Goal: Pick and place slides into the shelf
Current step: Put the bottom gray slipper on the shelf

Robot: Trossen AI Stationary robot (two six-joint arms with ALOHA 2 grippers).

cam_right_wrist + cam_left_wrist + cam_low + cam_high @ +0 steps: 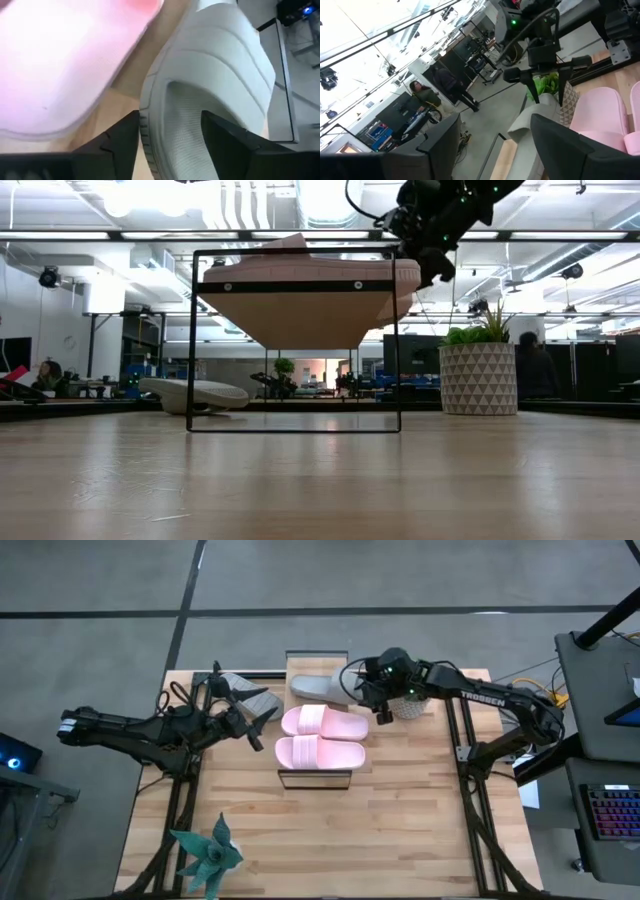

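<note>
Grey rubber is the matter in hand: the right gripper (383,712) hangs over the heel end of a grey slide (318,689) lying on the far end of the shelf (316,778), beside the two pink slides (322,736) already on the plank. In the right wrist view its fingers (121,135) stand spread either side of the edge of the slide's heel, not pressing it, so the jaws are released. To finish this step well, I would lift the gripper straight up so neither finger drags the rubber, since a snag could tip the slide off the plank's far edge or push it into the pink pair. The other grey slide (245,695) lies on the table (400,830) just beside the left gripper (253,720), whose fingers are parted and empty; it should wait until the right arm is clear of the shelf
</note>
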